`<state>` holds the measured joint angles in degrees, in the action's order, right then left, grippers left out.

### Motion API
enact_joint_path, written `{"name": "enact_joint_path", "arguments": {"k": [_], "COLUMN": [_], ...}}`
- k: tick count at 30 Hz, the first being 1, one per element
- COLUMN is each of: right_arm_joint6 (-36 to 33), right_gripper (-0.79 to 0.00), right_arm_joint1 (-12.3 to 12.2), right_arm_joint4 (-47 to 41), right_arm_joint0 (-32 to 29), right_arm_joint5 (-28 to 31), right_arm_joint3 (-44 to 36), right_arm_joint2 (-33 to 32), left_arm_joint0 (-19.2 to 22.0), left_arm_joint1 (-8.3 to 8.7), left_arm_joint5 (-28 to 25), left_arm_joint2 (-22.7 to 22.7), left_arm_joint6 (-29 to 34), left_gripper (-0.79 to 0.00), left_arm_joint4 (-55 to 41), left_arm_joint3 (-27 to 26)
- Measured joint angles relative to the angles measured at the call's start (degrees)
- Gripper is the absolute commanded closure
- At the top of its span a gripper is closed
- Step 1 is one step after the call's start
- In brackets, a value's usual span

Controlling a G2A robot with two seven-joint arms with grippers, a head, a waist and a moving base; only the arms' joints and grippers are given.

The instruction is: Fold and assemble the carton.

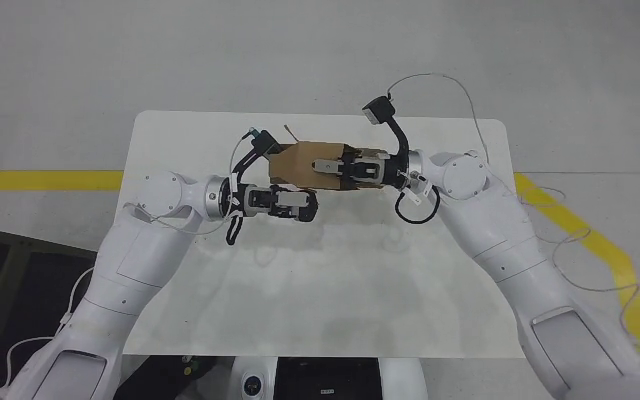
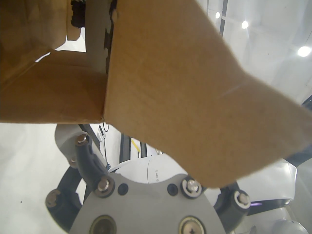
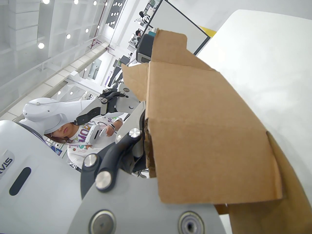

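The carton [image 1: 305, 160] is held above the counter [image 1: 330, 290], in the upper middle of the frame, its right end clenched by the right fingers [image 3: 134, 127]. The left fingers [image 2: 96, 25] are spread, just below it.

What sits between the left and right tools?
The carton: the right tool grips one end and the left tool is at its near edge. Nothing else lies between them, as the top view shows.
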<state>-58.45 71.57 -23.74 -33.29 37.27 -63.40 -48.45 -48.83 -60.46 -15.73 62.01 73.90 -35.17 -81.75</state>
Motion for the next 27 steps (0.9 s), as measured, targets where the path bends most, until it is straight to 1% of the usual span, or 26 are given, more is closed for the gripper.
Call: {"name": "enact_joint_path", "arguments": {"k": [12, 18, 22, 27], "right_arm_joint6": [0.5, 0.4, 0.6, -2.0], "right_gripper": [0.000, 0.000, 0.000, 0.000], "right_arm_joint1": [1.1, 1.3, 0.8, -0.9], "right_arm_joint4": [0.7, 0.5, 0.4, -0.4], "right_arm_joint0": [0.2, 0.4, 0.0, -1.9], "right_arm_joint5": [-0.1, 0.3, 1.0, -0.3], "right_arm_joint3": [0.7, 1.3, 2.1, 1.8], "right_arm_joint2": [1.1, 0.7, -1.4, -5.8], "left_arm_joint0": [-0.2, -0.4, -0.6, -1.1], "left_arm_joint1": [0.01, 0.02, 0.10, 0.50], "left_arm_joint5": [-0.4, -0.3, -0.3, -0.7], "left_arm_joint2": [1.1, 1.4, 1.9, 4.1], "left_arm_joint6": [0.1, 0.1, 0.4, 0.0], "left_gripper": [-0.785, -0.785, -0.785, -0.785], "left_arm_joint4": [-0.3, -0.1, -0.1, -0.2], "left_arm_joint3": [0.2, 0.2, 0.3, 1.7]}}
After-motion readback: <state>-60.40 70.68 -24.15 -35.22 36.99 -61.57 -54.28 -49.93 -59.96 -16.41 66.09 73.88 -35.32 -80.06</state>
